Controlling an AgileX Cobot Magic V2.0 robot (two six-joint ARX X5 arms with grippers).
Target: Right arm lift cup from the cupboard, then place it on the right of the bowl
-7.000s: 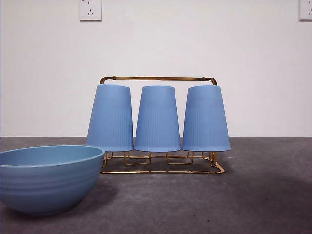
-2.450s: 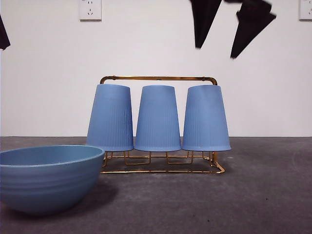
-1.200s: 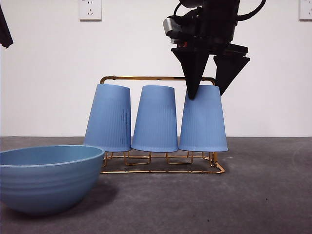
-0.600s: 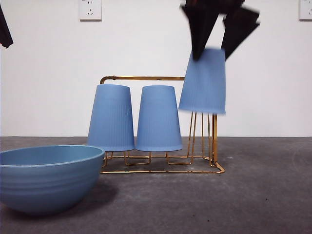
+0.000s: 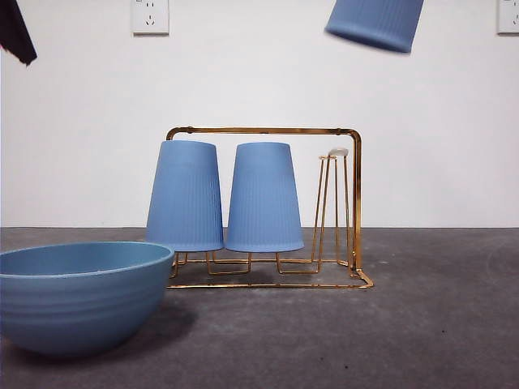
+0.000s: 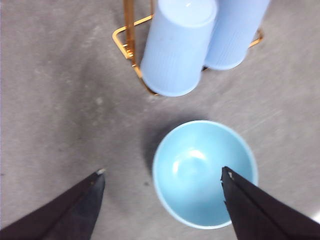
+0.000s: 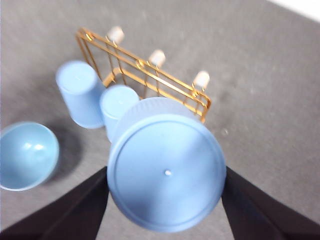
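Cup (image 5: 375, 23) held between jaws of right gripper (image 7: 165, 210), base up, tilted, high in air at 1 o'clock of cupboard (image 5: 268, 130), clear of prongs. Two other cups (image 5: 185, 196) left mouth-down on cupboard. Bowl (image 5: 77, 296) seen on table (image 5: 438, 324) at 8 o'clock of cupboard. Left gripper (image 6: 162, 200) held above bowl, jaws wide, nothing gripped.

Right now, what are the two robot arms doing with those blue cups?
Right gripper shut on cup, lifted high above cupboard. Left gripper open, hovering over bowl. Two cups remain racked. Spot right of bowl looks free.
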